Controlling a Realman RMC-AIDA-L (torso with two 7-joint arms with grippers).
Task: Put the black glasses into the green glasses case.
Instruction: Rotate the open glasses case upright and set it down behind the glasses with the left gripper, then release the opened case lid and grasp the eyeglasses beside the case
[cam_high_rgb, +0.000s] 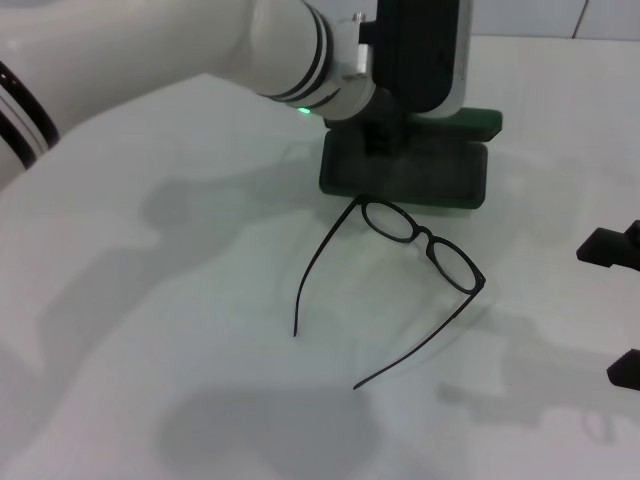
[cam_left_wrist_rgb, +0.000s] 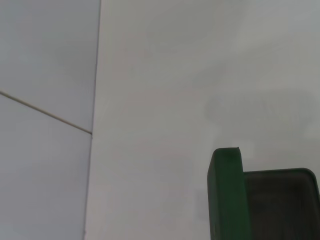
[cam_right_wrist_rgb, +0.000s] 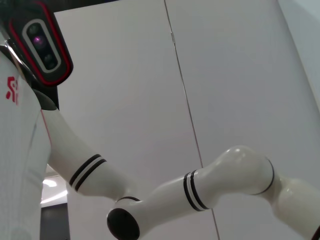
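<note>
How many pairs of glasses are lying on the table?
1. The black glasses lie unfolded on the white table, just in front of the open green glasses case. The left arm hides part of the case, so something could be concealed there.

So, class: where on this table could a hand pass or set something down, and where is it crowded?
Free: the wide bare table left of the black glasses, and the strip nearer than their temple tips. Crowded: the far middle, where the left hand hangs over the open green glasses case, and the right hand at the right edge.
</note>
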